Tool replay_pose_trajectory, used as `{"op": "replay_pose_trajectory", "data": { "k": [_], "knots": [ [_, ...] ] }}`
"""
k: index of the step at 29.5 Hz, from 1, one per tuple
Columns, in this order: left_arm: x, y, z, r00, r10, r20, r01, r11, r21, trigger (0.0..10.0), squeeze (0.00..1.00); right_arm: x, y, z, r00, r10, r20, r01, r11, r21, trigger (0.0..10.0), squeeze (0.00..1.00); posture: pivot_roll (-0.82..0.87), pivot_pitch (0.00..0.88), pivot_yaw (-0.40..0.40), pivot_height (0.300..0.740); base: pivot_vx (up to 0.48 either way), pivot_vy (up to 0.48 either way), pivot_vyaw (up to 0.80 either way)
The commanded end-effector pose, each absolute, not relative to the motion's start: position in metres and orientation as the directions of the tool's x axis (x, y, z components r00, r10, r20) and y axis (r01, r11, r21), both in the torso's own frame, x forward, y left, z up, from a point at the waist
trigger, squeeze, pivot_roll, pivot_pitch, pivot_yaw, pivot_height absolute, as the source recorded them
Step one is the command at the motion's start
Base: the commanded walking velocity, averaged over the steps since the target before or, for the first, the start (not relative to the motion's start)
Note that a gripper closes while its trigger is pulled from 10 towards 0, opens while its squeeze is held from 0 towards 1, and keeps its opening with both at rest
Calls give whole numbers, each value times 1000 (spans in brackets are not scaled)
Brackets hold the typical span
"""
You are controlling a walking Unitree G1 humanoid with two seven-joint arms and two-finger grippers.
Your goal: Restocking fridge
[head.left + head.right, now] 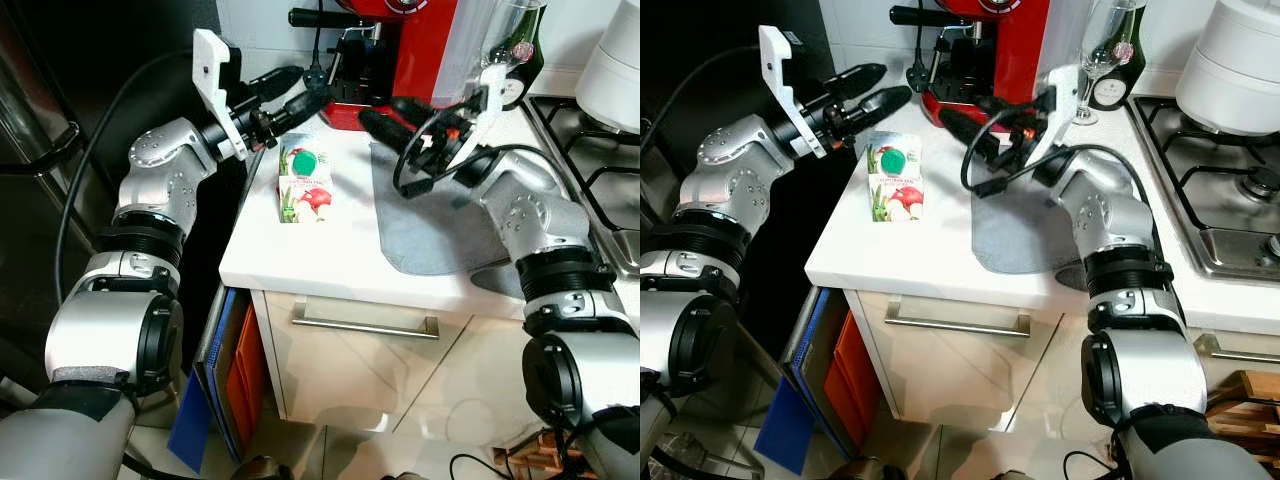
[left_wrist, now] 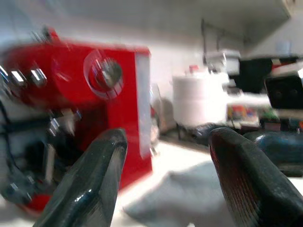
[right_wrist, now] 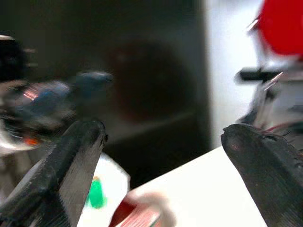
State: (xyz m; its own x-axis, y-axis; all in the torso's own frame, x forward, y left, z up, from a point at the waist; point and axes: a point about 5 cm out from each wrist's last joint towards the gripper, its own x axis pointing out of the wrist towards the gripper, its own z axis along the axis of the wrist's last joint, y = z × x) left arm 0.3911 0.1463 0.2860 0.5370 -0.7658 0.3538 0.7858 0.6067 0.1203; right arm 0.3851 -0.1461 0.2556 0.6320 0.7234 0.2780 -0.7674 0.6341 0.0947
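White countertop [image 1: 330, 260] is bounded by a drop at 9 o'clock and a hob [image 1: 590, 170] at 3 o'clock. A juice carton [image 1: 305, 185], white with green cap and red fruit print, stands upright near the left edge. Left gripper [image 1: 290, 95] and right gripper [image 1: 385, 115] are held apart-fingered above it, neither touching.

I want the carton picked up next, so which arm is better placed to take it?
Probably the left. The left hand hovers open just above the carton's top, at the counter's corner. The right hand, also open, sits farther off over the grey mat.
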Motion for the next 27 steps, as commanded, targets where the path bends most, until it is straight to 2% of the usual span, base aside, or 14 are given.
{"op": "replay_pose_trajectory", "data": {
  "k": [1,3,5,12,13,14,16,19,22,24,25,27],
  "knots": [
    [389,149,311,521,-748,411,766,622,162,10000,0,384,-151,268,646,695,315,-741,671,39,10000,518,-137,0,26,740,0,0,0],
    [382,155,318,538,-708,458,721,668,185,10000,0,380,-146,265,729,609,313,-618,782,-83,10000,502,-139,0,25,740,0,0,0],
    [373,151,310,537,-712,453,707,672,219,10000,0,373,-142,257,756,571,320,-566,816,-118,10000,506,-131,0,20,740,0,0,0],
    [353,136,278,585,-703,404,685,695,218,10000,0,358,-136,235,823,436,365,-426,898,-114,10000,506,-115,0,7,740,0,0,0],
    [348,134,273,613,-679,403,662,720,208,10000,0,352,-134,231,838,383,388,-361,923,-130,10000,506,-111,0,5,740,0,0,0],
    [338,132,271,672,-609,420,588,784,197,10000,0,336,-131,230,841,276,465,-241,961,-136,10000,506,-104,0,3,740,0,0,0],
    [335,132,271,689,-583,429,562,805,191,10000,0,331,-130,230,837,247,488,-208,969,-135,10000,506,-104,0,3,740,0,0,0],
    [324,133,277,729,-473,496,418,880,226,10000,0,317,-125,228,823,197,532,-139,979,-148,10000,510,-94,0,-4,740,0,0,0],
    [317,129,281,735,-394,551,359,917,177,10000,0,311,-123,225,828,142,543,-93,989,-118,10000,510,-98,0,-10,740,0,0,0],
    [317,129,277,752,-368,547,336,928,163,10000,0,311,-122,224,828,138,543,-90,989,-115,10000,510,-102,0,-9,740,0,0,0],
    [318,130,266,798,-313,515,300,947,111,10000,0,310,-120,222,834,126,537,-77,991,-113,10000,506,-110,0,-8,740,0,0,0],
    [319,131,260,821,-288,493,279,956,94,10000,0,309,-120,219,840,116,531,-67,992,-111,10000,506,-119,0,-9,740,0,0,0]
  ]
}}
